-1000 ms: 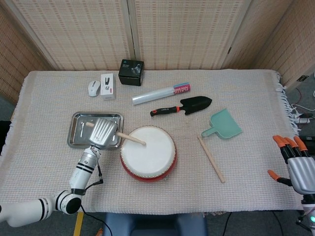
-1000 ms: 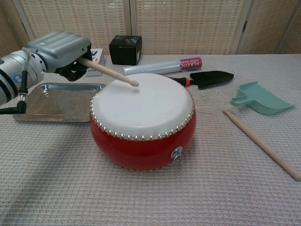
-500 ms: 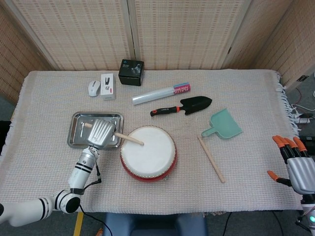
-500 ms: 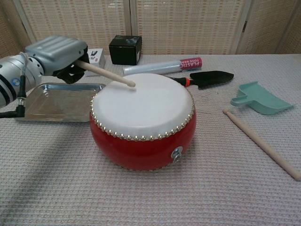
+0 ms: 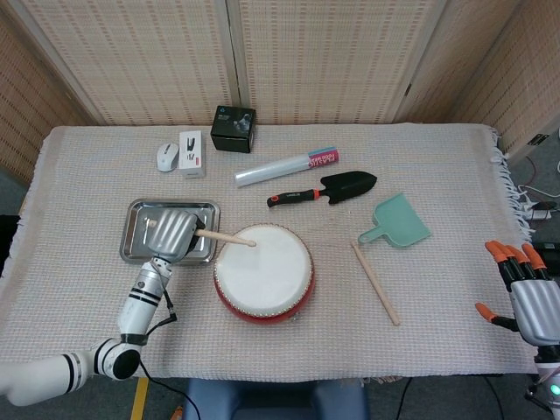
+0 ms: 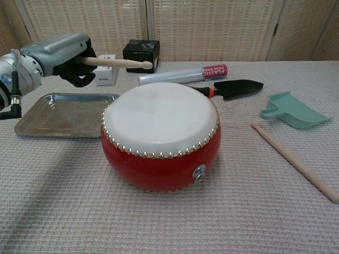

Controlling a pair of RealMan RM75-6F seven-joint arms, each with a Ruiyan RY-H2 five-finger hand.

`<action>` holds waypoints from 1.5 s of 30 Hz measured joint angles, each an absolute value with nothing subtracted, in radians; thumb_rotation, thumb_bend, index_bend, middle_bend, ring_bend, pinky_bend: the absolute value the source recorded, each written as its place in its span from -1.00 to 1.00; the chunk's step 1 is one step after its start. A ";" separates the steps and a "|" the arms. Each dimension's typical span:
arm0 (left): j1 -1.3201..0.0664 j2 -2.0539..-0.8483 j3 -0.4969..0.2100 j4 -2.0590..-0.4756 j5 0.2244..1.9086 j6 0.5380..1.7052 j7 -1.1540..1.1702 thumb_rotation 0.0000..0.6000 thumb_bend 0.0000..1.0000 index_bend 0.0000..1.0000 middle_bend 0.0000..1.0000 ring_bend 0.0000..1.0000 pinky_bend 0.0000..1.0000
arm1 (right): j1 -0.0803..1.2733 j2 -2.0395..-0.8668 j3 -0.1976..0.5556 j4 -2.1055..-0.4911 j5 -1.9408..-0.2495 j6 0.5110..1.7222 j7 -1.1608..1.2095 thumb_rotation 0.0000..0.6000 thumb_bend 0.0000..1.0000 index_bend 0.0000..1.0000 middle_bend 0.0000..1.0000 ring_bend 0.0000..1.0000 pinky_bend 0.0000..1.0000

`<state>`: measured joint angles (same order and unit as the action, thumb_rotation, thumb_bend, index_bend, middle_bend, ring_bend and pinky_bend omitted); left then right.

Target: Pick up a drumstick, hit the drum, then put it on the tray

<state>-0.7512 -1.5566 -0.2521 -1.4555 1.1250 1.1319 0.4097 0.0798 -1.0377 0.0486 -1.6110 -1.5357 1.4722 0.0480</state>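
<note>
- Gripping a drumstick, the left hand hovered over the drum-side part of the metal tray, fingers curled tightly around the stick's butt end.
- That drumstick lay close to level in the chest view, its rounded tip raised above the far left rim of the drum and clear of the white skin.
- From the head view the stick's tip appeared over the drum's upper left edge; how high it stood above the skin was hard to judge from there.
- A second drumstick lay flat on the cloth to the right of the drum, apart from it.
- The right hand waited at the table's right edge, fingers spread and holding nothing.
- Behind the drum sat a black trowel, a plastic wrap roll and a teal scoop.
</note>
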 measured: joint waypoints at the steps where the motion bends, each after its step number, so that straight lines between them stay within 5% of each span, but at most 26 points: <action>1: -0.753 -1.558 -0.242 -1.449 1.129 1.126 0.425 1.00 0.42 1.00 1.00 1.00 1.00 | 0.080 -1.037 0.049 -1.612 -1.536 1.473 0.048 1.00 -0.69 -0.98 -0.86 -1.00 -1.00; 8: -0.763 -1.563 -0.184 -1.416 1.149 1.096 0.614 1.00 0.42 1.00 1.00 1.00 1.00 | 0.074 -1.032 0.049 -1.618 -1.534 1.481 0.044 1.00 -0.69 -0.98 -0.86 -1.00 -1.00; 18: -0.742 -1.499 -0.258 -1.583 1.105 1.113 0.386 1.00 0.42 1.00 1.00 1.00 1.00 | 0.071 -1.036 0.047 -1.617 -1.534 1.484 0.046 1.00 -0.69 -0.98 -0.86 -1.00 -1.00; 27: -0.757 -1.566 -0.177 -1.407 1.151 1.109 0.607 1.00 0.42 1.00 1.00 1.00 1.00 | 0.075 -1.034 0.050 -1.615 -1.531 1.477 0.047 1.00 -0.69 -0.98 -0.86 -1.00 -1.00; 38: -0.735 -1.513 -0.259 -1.524 1.135 1.163 0.472 1.00 0.42 1.00 1.00 1.00 1.00 | 0.073 -1.035 0.050 -1.613 -1.531 1.481 0.051 1.00 -0.69 -0.98 -0.86 -1.00 -1.00; 45: -0.750 -1.555 -0.193 -1.443 1.158 1.138 0.588 1.00 0.42 1.00 1.00 1.00 1.00 | 0.070 -1.034 0.049 -1.614 -1.531 1.485 0.051 1.00 -0.69 -0.98 -0.86 -1.00 -1.00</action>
